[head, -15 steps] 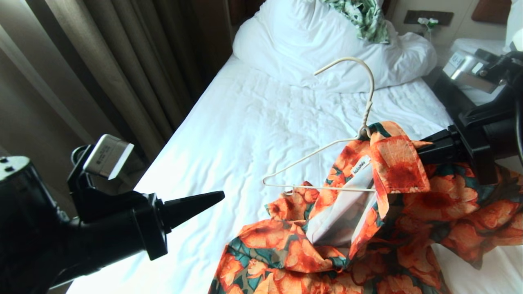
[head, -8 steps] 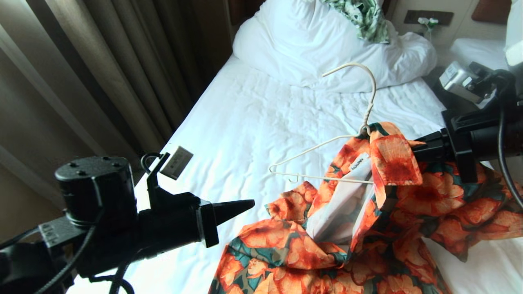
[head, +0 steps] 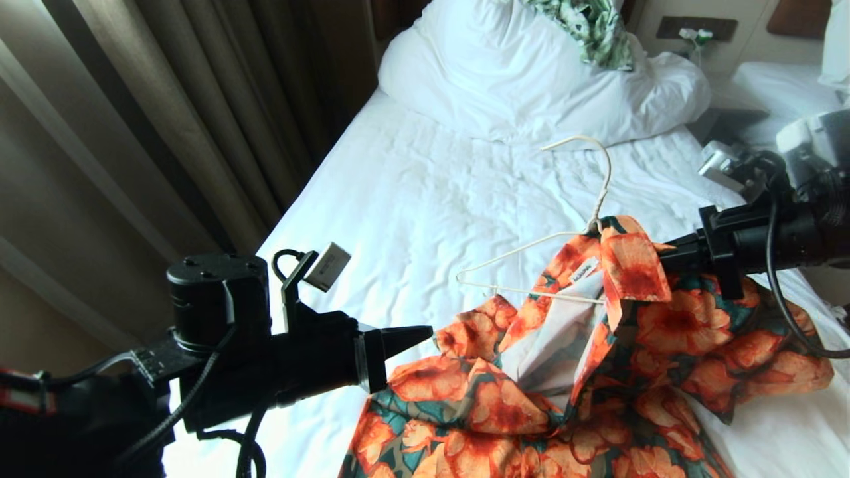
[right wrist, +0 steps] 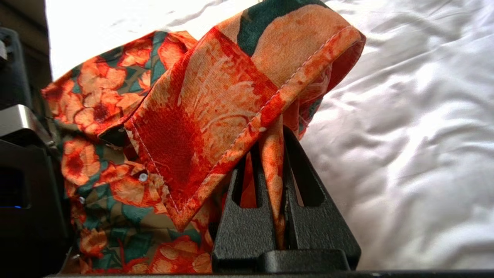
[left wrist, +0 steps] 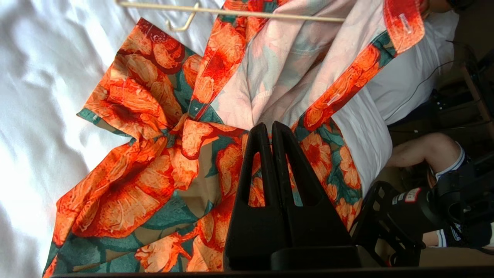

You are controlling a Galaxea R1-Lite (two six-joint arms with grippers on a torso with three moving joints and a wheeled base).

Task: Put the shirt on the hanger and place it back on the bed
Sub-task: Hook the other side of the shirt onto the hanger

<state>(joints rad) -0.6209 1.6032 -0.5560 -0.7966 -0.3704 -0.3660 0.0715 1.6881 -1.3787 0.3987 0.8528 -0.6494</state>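
The bed fills the scene, its wrinkled white sheet running from the near edge up to a white pillow at the far end, where a green-and-white leafy cloth lies. The shirt, orange flowers on dark green, is heaped on the near right part of the bed with its collar lifted. The right end effector reaches in from the right, its fingers clamped together on a fold of the collar. The cream hanger sits partly inside the neck, its left shoulder bare and its hook pointing toward the pillow. The left end effector has its fingers pressed together with nothing between them, its tips just beside the shirt's near left folds. A white neck label shows; its writing is too small to read.
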